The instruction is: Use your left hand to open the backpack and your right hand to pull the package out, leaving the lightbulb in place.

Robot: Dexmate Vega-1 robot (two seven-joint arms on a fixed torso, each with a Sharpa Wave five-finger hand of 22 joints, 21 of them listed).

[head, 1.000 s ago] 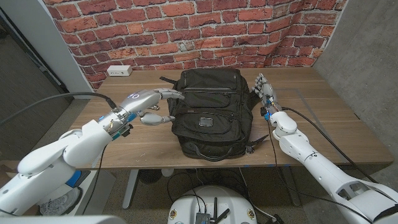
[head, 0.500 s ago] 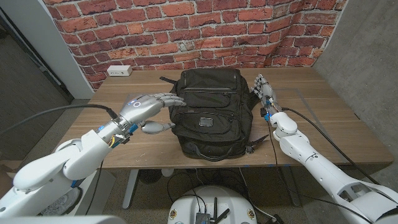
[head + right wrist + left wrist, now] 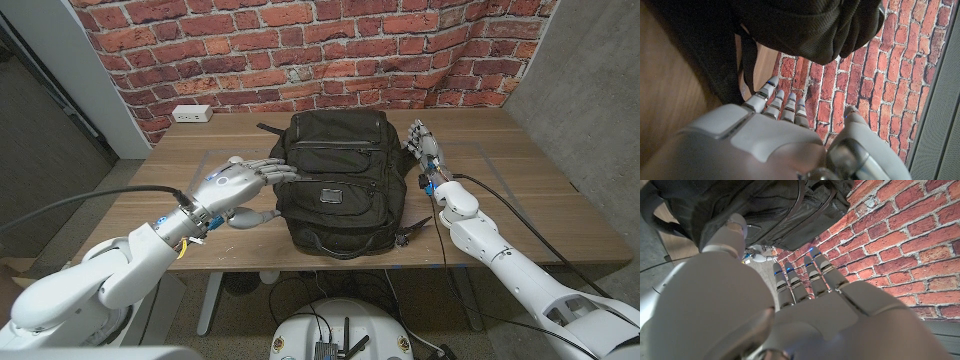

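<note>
A black backpack (image 3: 340,185) lies on its back mid-table, its top handle toward the near edge, and its flaps look closed. Whatever is inside it is hidden. My left hand (image 3: 240,180) hovers at the pack's left side, its fingers (image 3: 280,168) stretched out onto the pack's left edge and its thumb (image 3: 255,215) spread low; it holds nothing. In the left wrist view, the left hand (image 3: 790,315) points at the backpack (image 3: 740,205). My right hand (image 3: 425,145) stands upright beside the pack's right side, fingers straight and empty. The right wrist view shows the right hand (image 3: 775,135) close to the backpack (image 3: 805,25).
A white power strip (image 3: 191,114) lies at the table's back left corner. A loose strap with a buckle (image 3: 415,232) trails from the pack's near right corner. The wooden table (image 3: 520,190) ends at a brick wall behind.
My left hand has drawn back from the pack's upper left and come nearer, its fingers now lower on the pack's left edge. The right hand and the backpack have stayed still.
</note>
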